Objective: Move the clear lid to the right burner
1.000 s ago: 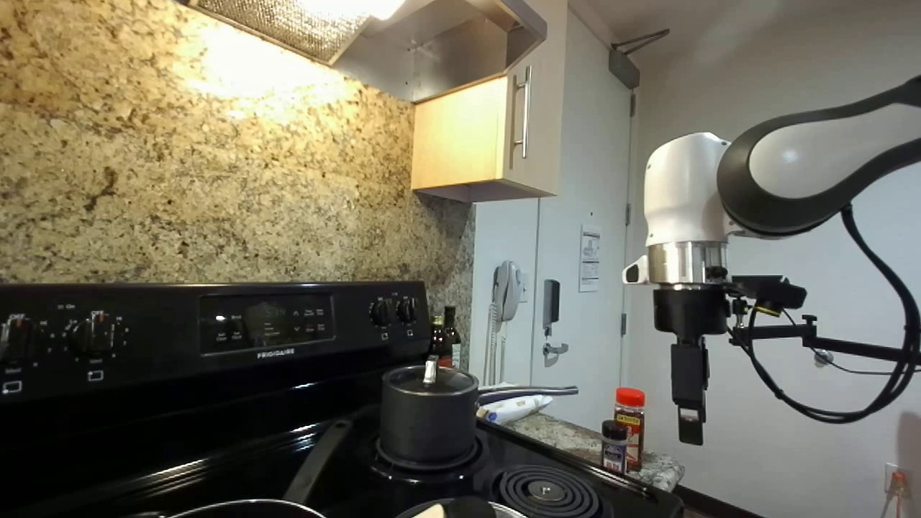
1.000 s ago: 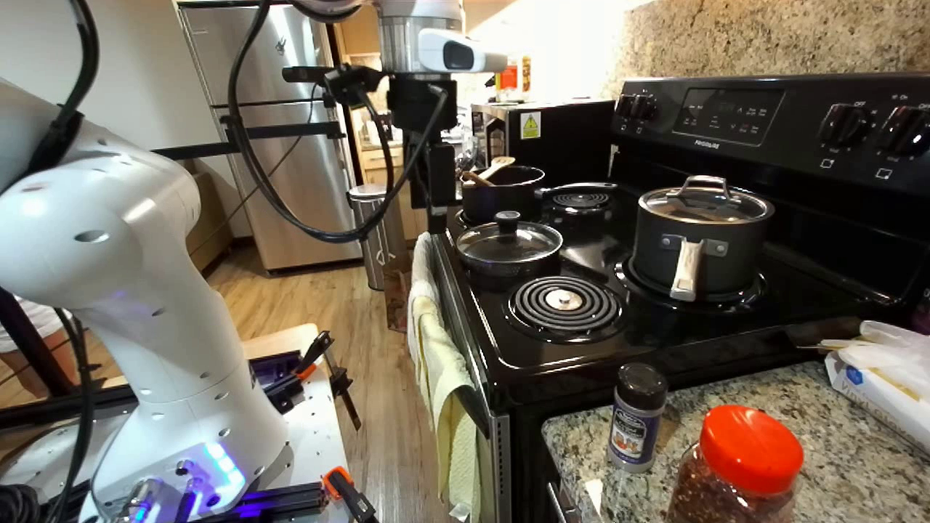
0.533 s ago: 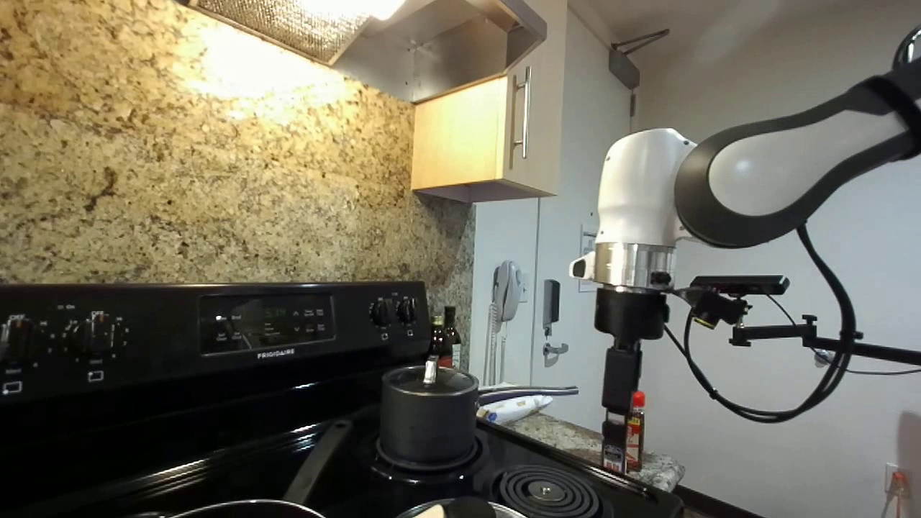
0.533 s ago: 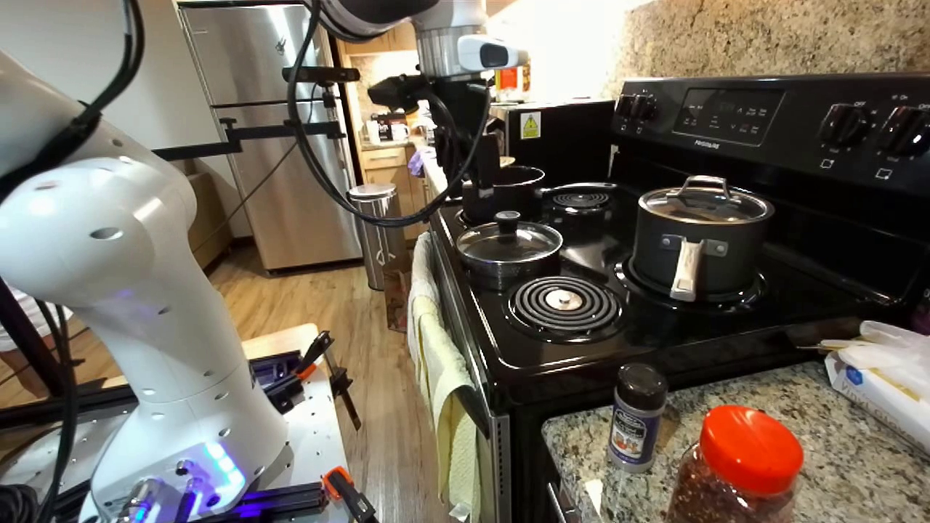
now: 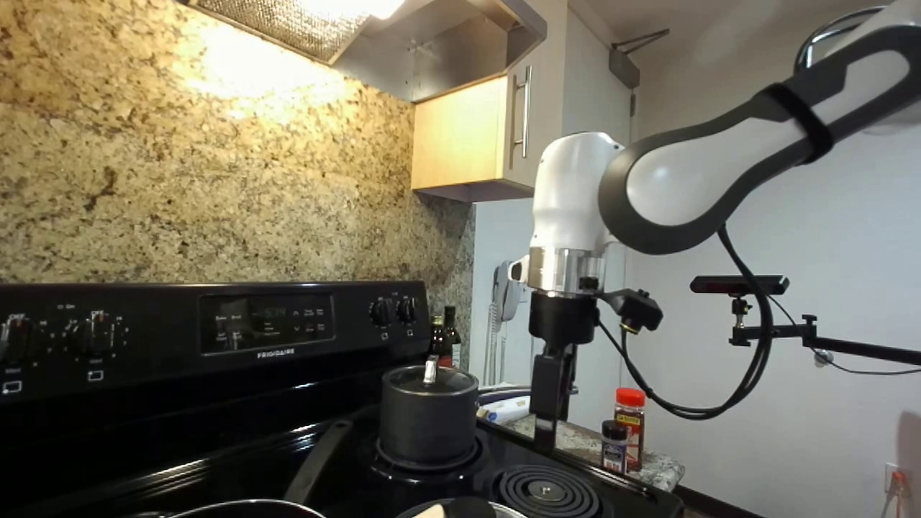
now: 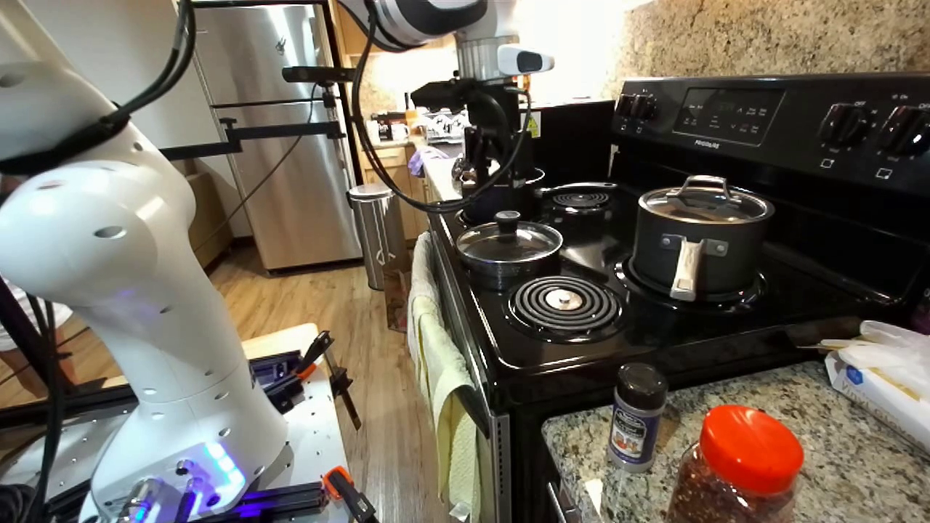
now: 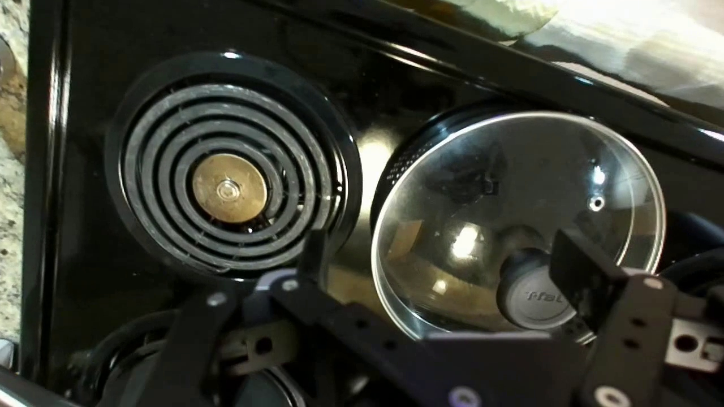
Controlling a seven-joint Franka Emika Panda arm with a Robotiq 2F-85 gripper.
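We see the clear lid [image 7: 486, 209] sitting on the black pan [image 6: 501, 274], near the front of the stove [image 6: 639, 327]. The right burner [image 7: 229, 189] is just beside the pan, and the lid is not on it yet. Our gripper [image 7: 441, 254] hangs over the stove, its fingers [image 7: 585, 277] spread wide, pinching nothing. In the wrist view one finger hides a bit of the knob [image 7: 534, 299]; we can't tell if they touch. We think all the work is left: pinch, lift, carry, set down, let go.

Glossy black stovetop [image 6: 647, 330], coil burner [image 6: 565, 305], shallow pan [image 6: 501, 276] just beside it, tall pot [image 6: 730, 269], long-handled saucepan [image 6: 501, 205]
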